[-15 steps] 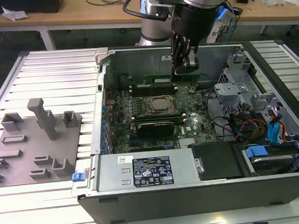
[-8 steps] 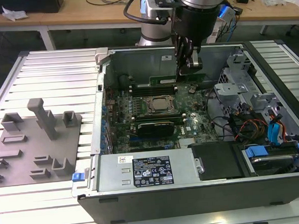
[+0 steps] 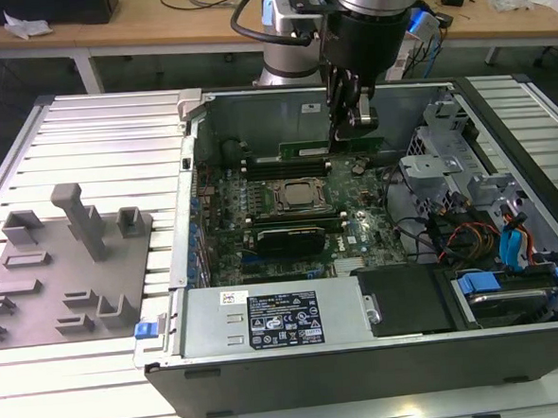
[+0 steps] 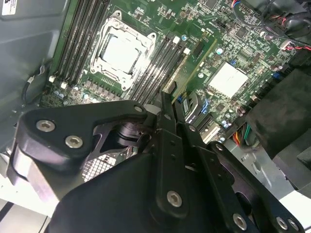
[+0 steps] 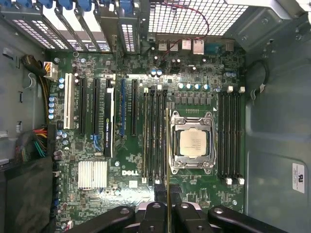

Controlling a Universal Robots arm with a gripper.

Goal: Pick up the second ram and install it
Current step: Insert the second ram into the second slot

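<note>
My gripper is shut on the second ram, a slim green strip held level inside the open computer case, above the motherboard's far side. In the first wrist view the second ram shows edge-on, running from the fingers along the bank of black slots beside the CPU socket. In the second wrist view the ram slants over the slots next to the socket. It hangs above the board, not in a slot.
A dark module stands in a slot on the socket's near side. The power supply and drive cage with cables crowd the case's front and the exterior view's right. A gray tray with blocks lies at the exterior view's left.
</note>
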